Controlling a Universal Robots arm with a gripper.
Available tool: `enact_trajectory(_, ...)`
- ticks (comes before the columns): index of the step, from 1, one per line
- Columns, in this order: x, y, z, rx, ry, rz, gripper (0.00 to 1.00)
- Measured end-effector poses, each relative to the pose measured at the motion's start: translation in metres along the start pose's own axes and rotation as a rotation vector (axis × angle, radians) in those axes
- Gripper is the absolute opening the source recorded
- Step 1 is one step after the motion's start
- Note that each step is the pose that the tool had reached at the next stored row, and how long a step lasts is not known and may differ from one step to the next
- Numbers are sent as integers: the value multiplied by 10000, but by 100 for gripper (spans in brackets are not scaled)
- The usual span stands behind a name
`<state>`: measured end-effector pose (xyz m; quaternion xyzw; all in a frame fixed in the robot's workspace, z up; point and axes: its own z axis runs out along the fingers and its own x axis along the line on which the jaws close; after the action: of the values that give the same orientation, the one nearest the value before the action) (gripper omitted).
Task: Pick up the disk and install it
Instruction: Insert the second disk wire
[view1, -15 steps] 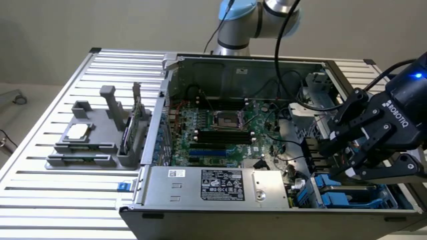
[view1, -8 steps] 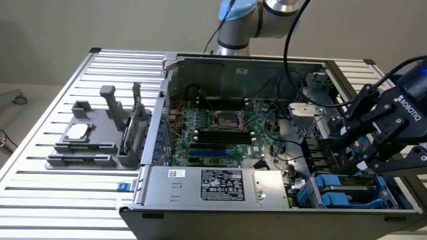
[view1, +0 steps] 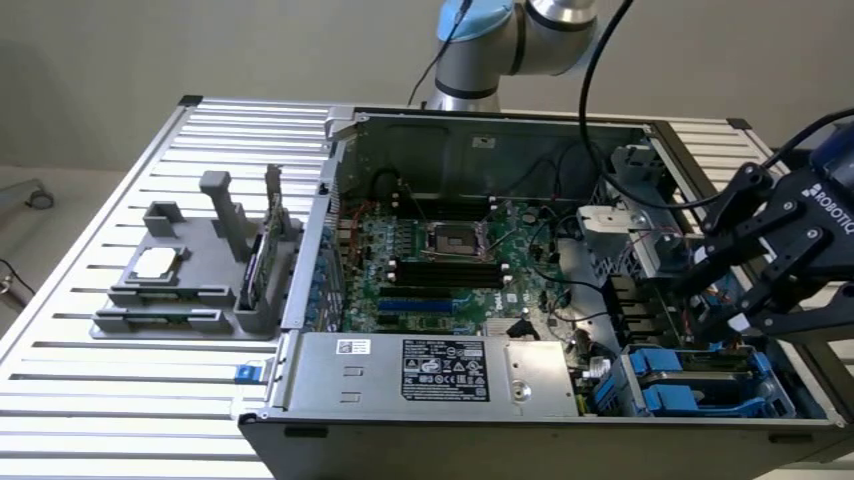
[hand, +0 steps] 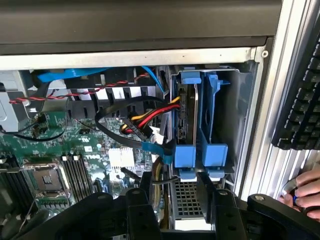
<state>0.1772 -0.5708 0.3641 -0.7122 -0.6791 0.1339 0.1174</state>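
The disk (hand: 186, 112) stands on edge in the drive bay at the case's corner, held in a blue carrier frame (hand: 185, 155), with a second blue carrier beside it. In the exterior view the blue carriers (view1: 667, 385) sit at the lower right of the open computer case (view1: 334, 200). My gripper (view1: 714, 310) hangs just above that bay. Its dark fingers (hand: 145, 192) are open on either side of the carrier tabs, with nothing held between them (hand: 177, 195).
A big grey labelled power-supply box (view1: 427, 370) lies at the case's near edge, the motherboard (view1: 441, 260) behind it. Red, yellow and black cables (hand: 145, 120) run beside the bay. A grey fixture (view1: 187, 285) holds a small chip. A keyboard (hand: 305, 100) and a person's hand (hand: 305, 192) are outside the case.
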Motion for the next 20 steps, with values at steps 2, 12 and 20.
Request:
enact_trajectory(2,23,7,-5,-8,-1,3,49)
enact_trajectory(12,96,-7,-39,-857,39,19,49)
enact_trajectory(20,92,-87,-29,-1671,-109,92,49)
